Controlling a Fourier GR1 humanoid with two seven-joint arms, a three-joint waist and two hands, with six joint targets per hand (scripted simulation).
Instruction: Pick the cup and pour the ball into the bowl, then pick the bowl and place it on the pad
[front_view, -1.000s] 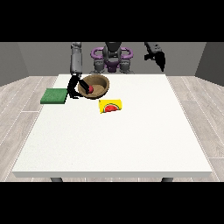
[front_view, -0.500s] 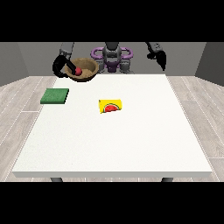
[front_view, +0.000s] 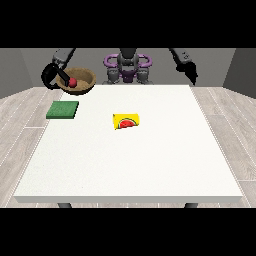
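while the hand at the view's left (front_view: 51, 76) grips the bowl (front_view: 80, 80) holding the ball (front_view: 72, 83), the pad (front_view: 63, 109) lies below.

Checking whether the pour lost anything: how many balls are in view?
1. The red ball lies inside the brown bowl, held up at the view's upper left by the hand there. None shows on the table.

Readable text: none on any item.
Yellow cup (front_view: 126, 121): carries a watermelon-slice picture, red with a green rim; no letters or numbers.
Brands, signs: none legible.
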